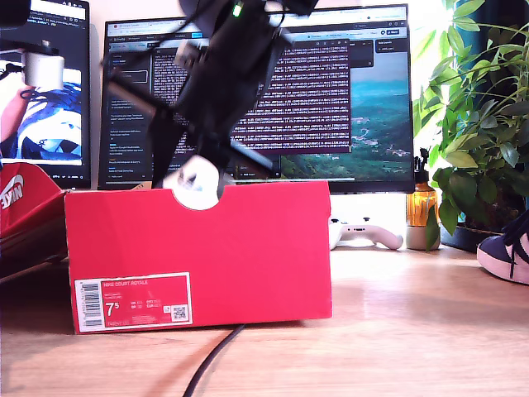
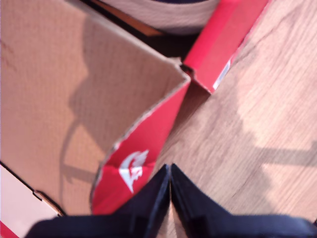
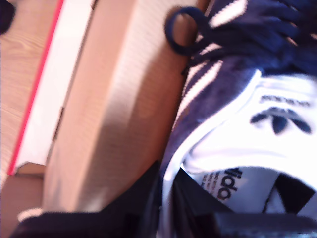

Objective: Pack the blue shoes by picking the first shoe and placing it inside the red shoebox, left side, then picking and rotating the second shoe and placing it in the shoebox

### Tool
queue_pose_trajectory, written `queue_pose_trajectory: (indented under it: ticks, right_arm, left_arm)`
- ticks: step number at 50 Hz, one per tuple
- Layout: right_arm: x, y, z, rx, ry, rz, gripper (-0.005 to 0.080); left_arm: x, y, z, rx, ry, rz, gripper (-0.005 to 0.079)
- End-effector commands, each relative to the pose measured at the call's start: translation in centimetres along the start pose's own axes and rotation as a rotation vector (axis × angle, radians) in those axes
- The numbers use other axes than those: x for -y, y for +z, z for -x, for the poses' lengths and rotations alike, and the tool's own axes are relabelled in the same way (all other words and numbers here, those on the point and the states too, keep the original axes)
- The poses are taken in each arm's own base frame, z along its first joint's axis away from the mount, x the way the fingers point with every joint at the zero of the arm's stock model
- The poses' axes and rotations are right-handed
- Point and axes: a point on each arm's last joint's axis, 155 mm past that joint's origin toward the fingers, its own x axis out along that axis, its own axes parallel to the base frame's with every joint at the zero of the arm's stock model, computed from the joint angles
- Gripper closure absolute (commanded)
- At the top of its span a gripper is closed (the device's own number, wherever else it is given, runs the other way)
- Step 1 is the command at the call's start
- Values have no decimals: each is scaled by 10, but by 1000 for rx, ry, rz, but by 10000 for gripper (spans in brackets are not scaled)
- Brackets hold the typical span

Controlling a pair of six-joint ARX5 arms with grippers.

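- My second gripper (image 3: 166,198) has its jaws closed on the heel collar of a navy suede sneaker with white side stripes (image 3: 223,84); one dark finger (image 3: 133,203) lies outside the collar, the other sits inside against the white lining; the white tongue and a loop of dark lace show beyond the jaws.
- That held sneaker hangs against the brown cardboard inner wall of the large red cardboard shoebox (image 3: 114,114); in the exterior view a white rounded part of it (image 1: 198,186) shows through the half-round notch in the box's top edge, under a blurred dark arm (image 1: 219,91).
- My first gripper (image 2: 170,186) has its jaws pressed together with nothing between them; it hangs above the corner of a red cardboard lid with a white mark (image 2: 143,158), over the pale wooden surface (image 2: 247,124).
- The red shoebox (image 1: 248,248) stands on the surface (image 1: 413,331) in front of a dark computer monitor (image 1: 347,99); its white "7.5" barcode label (image 1: 132,302) faces the camera.
- A second navy sneaker with a white sole (image 1: 506,252) rests on the surface at the exterior view's right edge, well apart from the box, beside a green leafy plant (image 1: 475,116).
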Motion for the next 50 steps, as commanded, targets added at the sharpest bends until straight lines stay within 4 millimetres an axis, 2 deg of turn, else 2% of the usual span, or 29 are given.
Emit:
queue_pose_trajectory:
  ticks: [1,5,12,14,26,36,41,50]
  right_arm:
    - [-14,21,8,59,37,6,757]
    - [-13,21,8,57,35,5,700]
    - [-16,22,8,60,47,11,461]
    - [-17,21,8,58,51,11,431]
    - [-24,23,11,50,78,12,425]
    - [-40,45,33,52,86,73,425]
    - [-35,51,47,27,39,99,424]
    - [-23,45,71,-66,-34,98,395]
  left_arm:
    - [2,-1,-2,0,-3,4,760]
    - [2,-1,-2,0,-3,4,760]
    - [3,-2,-2,-5,-7,4,760]
    - [3,-2,-2,-6,-7,4,760]
    - [3,-2,-2,-5,-6,7,760]
    - [4,-1,-2,0,-15,31,760]
    - [5,-1,-2,3,-19,31,759]
    - [5,0,-2,4,-22,32,759]
